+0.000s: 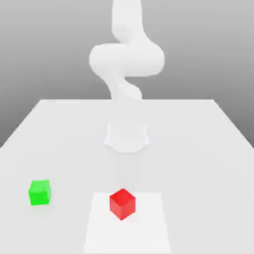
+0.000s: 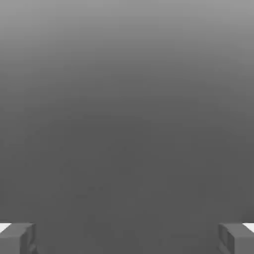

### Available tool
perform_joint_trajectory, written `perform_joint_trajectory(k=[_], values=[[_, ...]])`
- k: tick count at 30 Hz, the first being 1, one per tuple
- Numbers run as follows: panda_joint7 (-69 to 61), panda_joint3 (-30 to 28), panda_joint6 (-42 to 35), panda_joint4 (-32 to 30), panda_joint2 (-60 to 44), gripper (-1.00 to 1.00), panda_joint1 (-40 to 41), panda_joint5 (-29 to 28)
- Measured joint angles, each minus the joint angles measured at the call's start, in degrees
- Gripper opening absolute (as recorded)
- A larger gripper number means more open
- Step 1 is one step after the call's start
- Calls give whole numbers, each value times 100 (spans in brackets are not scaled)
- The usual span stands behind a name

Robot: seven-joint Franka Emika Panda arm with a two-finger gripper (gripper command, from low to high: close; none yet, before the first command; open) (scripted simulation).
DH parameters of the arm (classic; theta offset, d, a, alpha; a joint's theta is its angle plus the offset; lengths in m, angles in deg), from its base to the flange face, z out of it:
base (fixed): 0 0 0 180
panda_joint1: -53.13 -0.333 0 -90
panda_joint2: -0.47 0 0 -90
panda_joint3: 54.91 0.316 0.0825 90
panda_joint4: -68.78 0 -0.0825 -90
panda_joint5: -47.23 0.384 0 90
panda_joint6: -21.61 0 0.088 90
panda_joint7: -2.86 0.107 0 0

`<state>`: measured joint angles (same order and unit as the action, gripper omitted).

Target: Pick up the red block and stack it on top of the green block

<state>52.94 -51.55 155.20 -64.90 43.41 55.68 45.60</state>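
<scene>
Two small cubes sit apart on a broad, pale, smooth table [image 1: 198, 163], with the arm behind them. Going from the exterior view's left to its right, first comes the bright green cube with plain matte faces [image 1: 39, 192], resting directly on the table, one face turned roughly toward the camera. Next, well apart from it, is the bright red cube with plain matte faces [image 1: 122, 204], about the same size, turned so that a vertical edge points toward the camera. It rests within a flat, white, four-sided patch [image 1: 101, 238], which extends to either side of it and toward the camera. Farther back, near the middle of the exterior view, the smooth white jointed robot arm [image 1: 127, 59] rises from its rounded white base [image 1: 127, 141] on the table. In the hand view, the grey two-finger claw [image 2: 127, 239] is released, its blocky fingertips [image 2: 230, 238] spread wide apart.
</scene>
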Motion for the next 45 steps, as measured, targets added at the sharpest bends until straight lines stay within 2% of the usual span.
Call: perform_joint_trajectory(k=[11, 23, 29, 36, 45], values=[[1877, 1055, 781, -836, -1492, 0, 984, -725], [3597, 1438, 1643, -1739, -3116, 0, 1677, -1116], [4122, 1404, 2119, -2209, -3746, 0, 1760, -853], [4160, 1401, 2628, -2688, -4182, 0, 1638, 157], [4268, 1361, 2855, -2523, -4474, 0, 1619, 131]])
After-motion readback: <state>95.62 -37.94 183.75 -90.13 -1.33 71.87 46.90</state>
